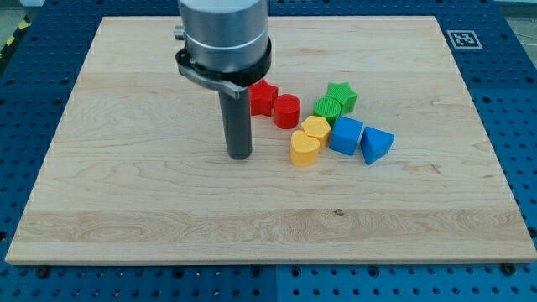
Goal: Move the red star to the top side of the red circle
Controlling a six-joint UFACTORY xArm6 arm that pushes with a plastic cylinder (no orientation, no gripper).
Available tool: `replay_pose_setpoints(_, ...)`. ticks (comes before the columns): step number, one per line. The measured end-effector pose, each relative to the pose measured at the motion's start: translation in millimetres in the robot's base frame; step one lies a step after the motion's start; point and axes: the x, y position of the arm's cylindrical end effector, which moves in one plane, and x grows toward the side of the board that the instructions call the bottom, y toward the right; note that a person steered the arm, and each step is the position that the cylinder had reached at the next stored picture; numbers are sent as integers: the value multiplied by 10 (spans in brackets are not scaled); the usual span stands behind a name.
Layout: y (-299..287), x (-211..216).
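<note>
The red star (263, 97) lies on the wooden board (126, 168) just left of the red circle (286, 111), touching it or nearly so. My tip (240, 156) rests on the board below and to the left of the red star, a short gap away from it. The arm's grey body hides part of the board above the star.
A green star (342, 96) and a green circle (328, 108) sit right of the red circle. A yellow hexagon (316, 128) and a yellow heart (304, 148) lie below it. A blue cube (346, 135) and a blue triangle (376, 144) sit further right.
</note>
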Motion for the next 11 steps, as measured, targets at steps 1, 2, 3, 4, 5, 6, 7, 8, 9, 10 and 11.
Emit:
replay_pose_setpoints(1, 0, -255)
replay_pose_setpoints(2, 0, -528)
replay_pose_setpoints(3, 34, -672)
replay_pose_setpoints(4, 63, -814)
replay_pose_setpoints(5, 92, -837)
replay_pose_setpoints(6, 93, -772)
replay_pose_setpoints(7, 201, -791)
replay_pose_setpoints(8, 229, -903)
replay_pose_setpoints(9, 229, -1017)
replay_pose_setpoints(10, 258, -1198)
replay_pose_setpoints(11, 200, -1593)
